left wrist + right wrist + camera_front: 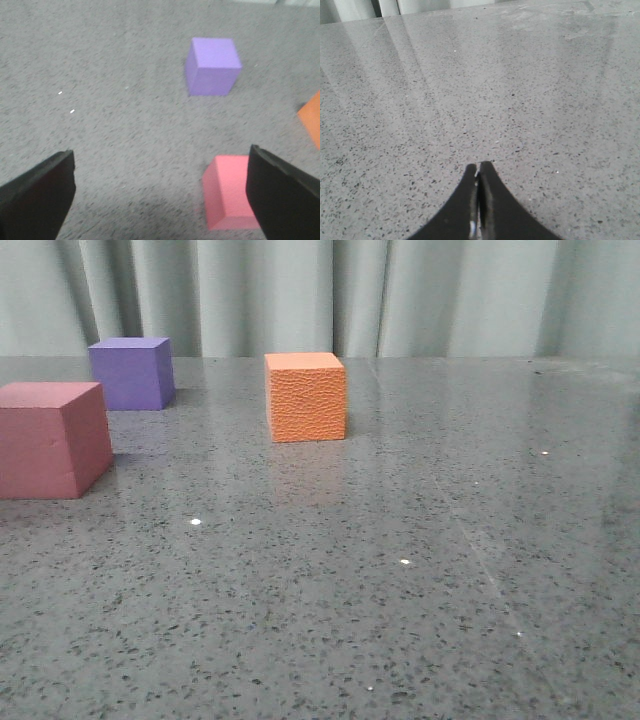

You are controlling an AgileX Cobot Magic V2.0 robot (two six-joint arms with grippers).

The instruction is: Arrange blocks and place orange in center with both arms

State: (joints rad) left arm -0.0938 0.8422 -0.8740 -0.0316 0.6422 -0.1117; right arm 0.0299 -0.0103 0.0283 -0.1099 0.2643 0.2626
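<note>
Your left pincer (160, 195) is spread wide and holds nothing. The pink cube (227, 192) sits on the grey surface (400, 590) just ahead of it, half hidden behind one finger. The purple cube (212, 66) lies farther ahead, well apart. The orange cube (312, 117) shows only as a corner, off to the side beyond the pink one. Your right pincer (479, 182) is pressed together over bare surface, no cube near it. The orange cube looks like light foam, soft and squashable, with a pebbled skin that should grip well. Take it across two opposite flat faces, squarely, with gentle pressure.
</note>
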